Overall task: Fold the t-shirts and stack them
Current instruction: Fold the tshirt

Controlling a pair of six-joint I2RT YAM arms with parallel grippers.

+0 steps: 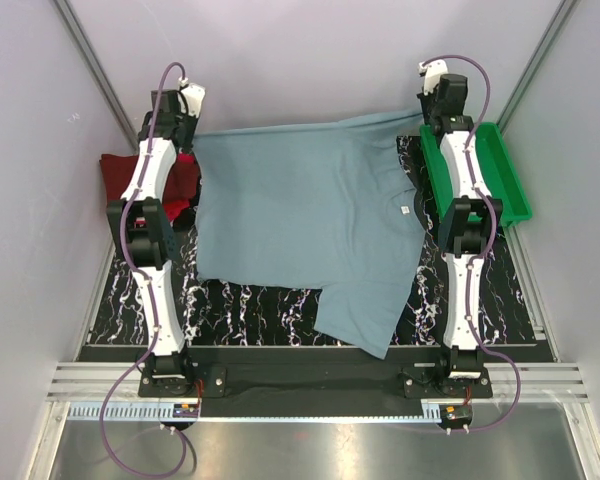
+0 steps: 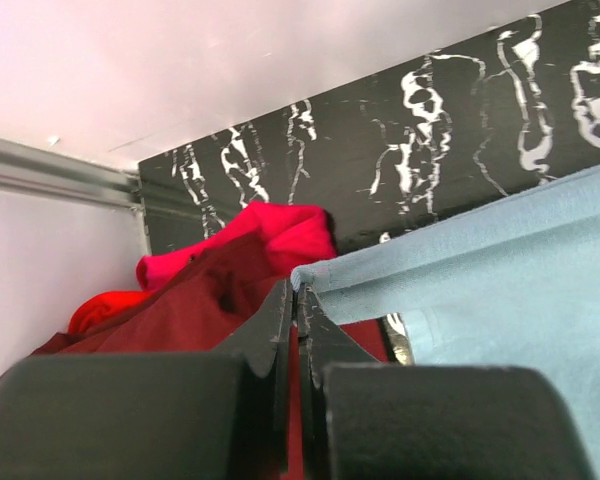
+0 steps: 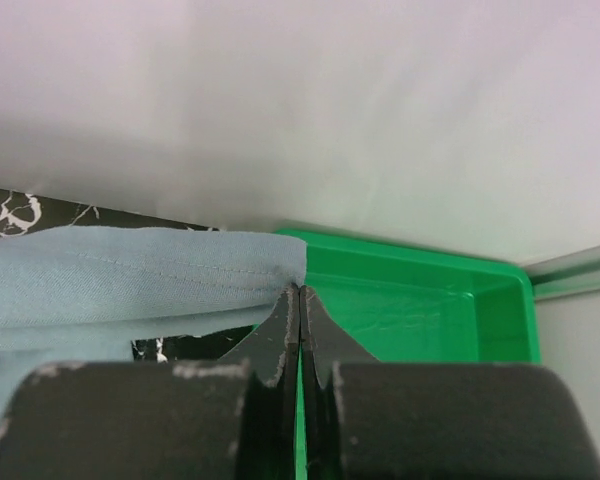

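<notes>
The large grey-blue t-shirt (image 1: 310, 210) lies spread over the black marbled mat, one sleeve hanging toward the near edge. Its far edge is lifted at both corners. My left gripper (image 1: 192, 132) is at the far left corner, and in the left wrist view the left gripper (image 2: 298, 292) is shut on the corner of the grey-blue t-shirt (image 2: 480, 270). My right gripper (image 1: 429, 126) holds the far right corner, and in the right wrist view the right gripper (image 3: 300, 292) is shut on the hem of the grey-blue t-shirt (image 3: 130, 275). A maroon t-shirt (image 2: 170, 315) and a red t-shirt (image 2: 280, 230) lie bunched at the far left.
A green plastic tray (image 1: 505, 175) stands at the far right beside the right arm, and the green tray (image 3: 430, 305) lies just beyond the right fingertips. White walls close in the back and both sides. The maroon t-shirt (image 1: 120, 175) lies beside the left arm.
</notes>
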